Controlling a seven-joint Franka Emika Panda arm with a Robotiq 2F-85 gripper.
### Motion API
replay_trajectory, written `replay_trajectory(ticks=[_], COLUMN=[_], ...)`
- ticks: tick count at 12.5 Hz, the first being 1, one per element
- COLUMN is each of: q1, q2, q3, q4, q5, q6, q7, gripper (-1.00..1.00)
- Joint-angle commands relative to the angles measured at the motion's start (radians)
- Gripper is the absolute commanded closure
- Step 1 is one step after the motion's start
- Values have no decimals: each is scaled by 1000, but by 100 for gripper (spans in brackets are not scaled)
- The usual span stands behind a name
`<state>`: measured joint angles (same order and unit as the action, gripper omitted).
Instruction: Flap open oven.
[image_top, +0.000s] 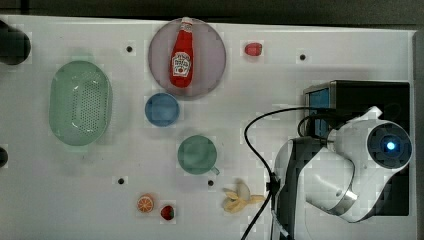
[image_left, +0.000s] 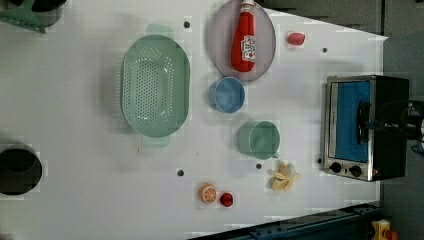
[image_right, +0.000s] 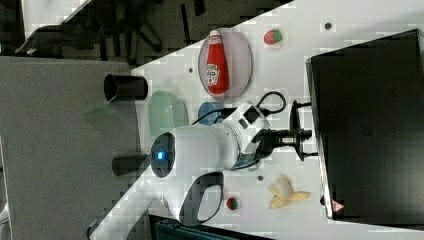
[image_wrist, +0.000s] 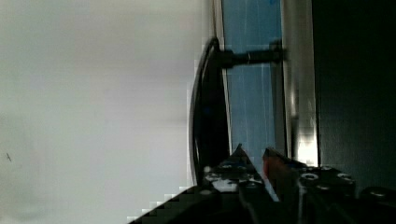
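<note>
Gripper (image_wrist: 254, 156): fingers narrowly apart at the oven door's bar handle (image_wrist: 205, 107); whether they clasp it, cannot tell.
Oven (image_left: 367, 127): at the table's (image_left: 75, 115) end on the left view's right; glass door closed.
Nearby: banana peel (image_left: 285, 177), green cup (image_left: 260, 140).

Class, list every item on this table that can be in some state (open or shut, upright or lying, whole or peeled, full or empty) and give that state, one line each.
oven: door shut
ketchup bottle: lying on the plate
banana: peeled, skin splayed
green colander: empty
blue bowl: empty
green cup: empty
gripper: nearly closed, beside the door handle, holding nothing
</note>
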<state>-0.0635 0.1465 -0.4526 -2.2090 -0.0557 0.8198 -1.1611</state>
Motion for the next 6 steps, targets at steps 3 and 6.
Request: replay_trajectory(ticks=[3,6], q1=[5,30], q2=[2,4], q3=[2,14], q4=[-33,-39], q5=[5,-84], q6=[62,62], q7=[-4,42], gripper=[65,65])
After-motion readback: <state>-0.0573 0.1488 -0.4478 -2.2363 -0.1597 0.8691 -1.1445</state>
